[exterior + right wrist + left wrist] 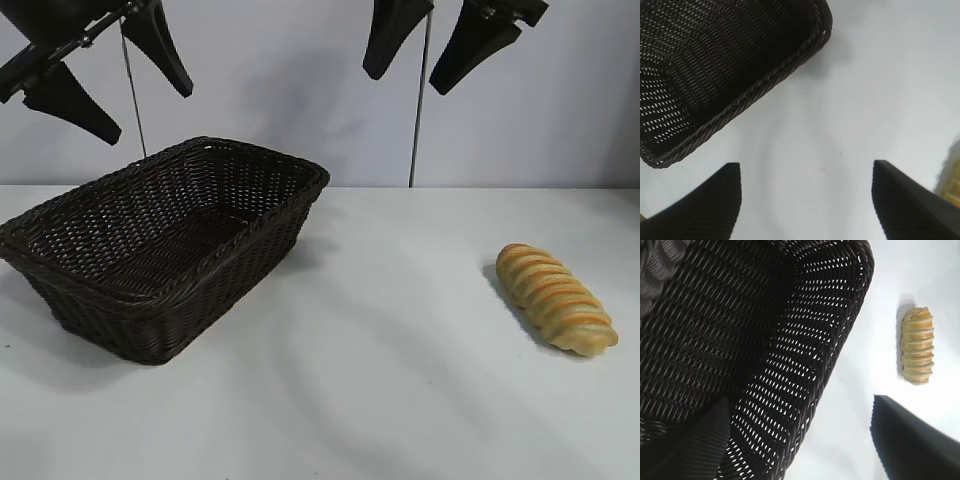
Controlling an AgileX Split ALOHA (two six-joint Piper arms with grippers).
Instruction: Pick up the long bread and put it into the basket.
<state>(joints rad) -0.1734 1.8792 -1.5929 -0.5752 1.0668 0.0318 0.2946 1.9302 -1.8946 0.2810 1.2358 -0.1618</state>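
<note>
- The oblong golden-yellow long bread (pixel 556 299) with orange-brown diagonal ridges lies on the white table (pixel 380 380), near its right side and well apart from the basket.
- The large rectangular dark brown woven wicker basket (pixel 160 250) sits at the left.
- The left gripper (pixel 105 75) hangs above the basket, fingers spread wide, holding nothing.
- The right gripper (pixel 440 45) hangs high above the table, left of the bread, equally wide and empty.
</note>
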